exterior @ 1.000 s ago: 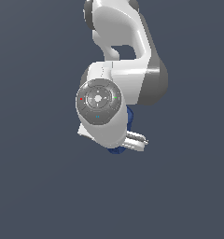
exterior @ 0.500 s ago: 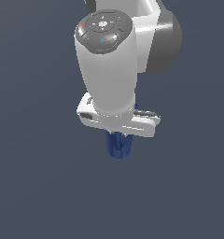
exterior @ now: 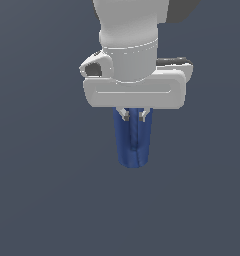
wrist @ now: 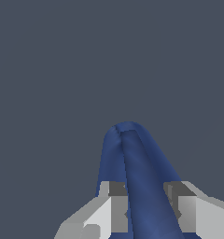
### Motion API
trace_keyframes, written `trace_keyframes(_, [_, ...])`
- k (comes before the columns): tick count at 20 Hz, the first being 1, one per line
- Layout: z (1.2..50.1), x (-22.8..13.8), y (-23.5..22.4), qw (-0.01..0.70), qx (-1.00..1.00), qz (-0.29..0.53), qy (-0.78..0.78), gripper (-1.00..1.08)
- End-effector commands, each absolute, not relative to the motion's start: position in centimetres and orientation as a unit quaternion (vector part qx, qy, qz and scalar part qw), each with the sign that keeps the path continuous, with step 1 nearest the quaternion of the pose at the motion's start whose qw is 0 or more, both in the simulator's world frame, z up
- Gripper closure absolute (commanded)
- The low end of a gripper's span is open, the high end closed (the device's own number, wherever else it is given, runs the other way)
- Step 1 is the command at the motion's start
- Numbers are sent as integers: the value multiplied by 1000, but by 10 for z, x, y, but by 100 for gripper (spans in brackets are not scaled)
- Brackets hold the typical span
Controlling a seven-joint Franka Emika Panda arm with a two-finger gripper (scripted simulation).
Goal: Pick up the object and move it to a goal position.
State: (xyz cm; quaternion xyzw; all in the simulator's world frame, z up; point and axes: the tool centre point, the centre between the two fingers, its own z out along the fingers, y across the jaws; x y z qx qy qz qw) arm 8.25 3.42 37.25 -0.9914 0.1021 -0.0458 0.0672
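The object is a dark blue, ridged, tapered cylinder hanging straight down under the white hand, in the middle of the exterior view. My gripper is shut on its upper part, and only the two small fingertips show below the wide white palm. In the wrist view the object runs out between the two grey-padded fingers, which press on its sides, with the gripper closed around it. Nothing touches the object's lower end.
The white arm fills the upper middle of the exterior view. Behind everything is a plain dark grey-blue background with no surface, edge or other thing visible.
The arm has swung round and come much closer to the exterior camera. The hand now points straight down, and much more of the blue object shows below it.
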Motion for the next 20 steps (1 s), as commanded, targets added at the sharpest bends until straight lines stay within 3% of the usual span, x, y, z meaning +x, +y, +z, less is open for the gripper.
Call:
trace_keyframes(1, [397,76,37,72,-990,-75,95,108])
trace_keyframes(10, [453,54,44,85,-983,-144,76,108])
trace_keyframes(20, [473,44,46,90,-979,-169,69,108])
